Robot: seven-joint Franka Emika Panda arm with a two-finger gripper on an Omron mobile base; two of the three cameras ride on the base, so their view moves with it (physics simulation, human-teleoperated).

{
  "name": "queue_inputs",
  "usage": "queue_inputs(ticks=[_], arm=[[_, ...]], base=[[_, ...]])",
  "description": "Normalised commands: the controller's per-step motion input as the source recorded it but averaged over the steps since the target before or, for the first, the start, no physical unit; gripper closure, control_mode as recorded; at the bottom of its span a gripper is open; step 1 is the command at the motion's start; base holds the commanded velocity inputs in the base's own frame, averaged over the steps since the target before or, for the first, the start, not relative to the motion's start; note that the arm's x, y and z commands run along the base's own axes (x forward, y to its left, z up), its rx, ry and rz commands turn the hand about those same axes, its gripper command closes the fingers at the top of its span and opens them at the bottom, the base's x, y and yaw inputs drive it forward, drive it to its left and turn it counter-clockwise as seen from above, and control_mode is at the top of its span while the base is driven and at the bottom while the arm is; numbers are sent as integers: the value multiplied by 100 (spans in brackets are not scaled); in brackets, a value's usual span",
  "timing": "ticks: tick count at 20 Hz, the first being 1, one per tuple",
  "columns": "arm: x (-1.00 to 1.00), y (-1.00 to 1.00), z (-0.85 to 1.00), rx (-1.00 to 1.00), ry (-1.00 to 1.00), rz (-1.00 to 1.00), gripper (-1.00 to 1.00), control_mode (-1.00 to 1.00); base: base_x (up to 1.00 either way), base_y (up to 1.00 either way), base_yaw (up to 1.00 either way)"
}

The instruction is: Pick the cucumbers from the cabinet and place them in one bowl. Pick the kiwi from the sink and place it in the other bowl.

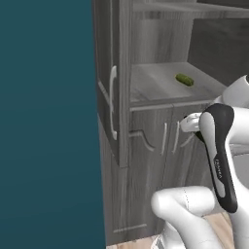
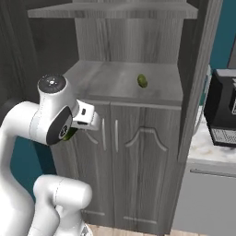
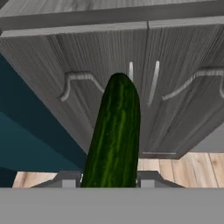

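Observation:
My gripper (image 3: 109, 180) is shut on a dark green cucumber (image 3: 114, 133), which sticks out lengthwise between the finger pads (image 3: 65, 181) in the hand view. In the right base view a sliver of this cucumber (image 2: 69, 134) peeks out under my forearm. I hold it in front of the cabinet's (image 2: 138, 156) closed lower doors (image 3: 183, 87). A second cucumber (image 1: 184, 80) (image 2: 142, 81) lies on the open shelf (image 1: 155, 85) above. The kiwi, the sink and both bowls are out of view.
The upper cabinet door (image 1: 111, 92) stands swung open on the left, another (image 2: 198, 69) on the right. A black coffee machine (image 2: 223, 108) sits on the pale counter (image 2: 205, 145) to the right. A teal wall (image 1: 46, 121) lies left; wood floor (image 3: 175, 166) below.

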Motion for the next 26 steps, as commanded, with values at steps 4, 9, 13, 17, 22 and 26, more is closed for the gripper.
queue_inputs(ticks=[4,9,13,17,22,26], arm=[[0,0,0,0,0,0,100,100],[0,0,0,0,0,0,100,100],[0,0,0,0,0,0,100,100],[0,0,0,0,0,0,100,100],[0,0,0,0,0,0,100,100],[0,0,0,0,0,0,100,100]], base=[[-55,-14,-6],[-52,-15,-6],[-57,-27,-6],[-55,-47,-6],[-45,-55,-4],[-2,-76,6]])
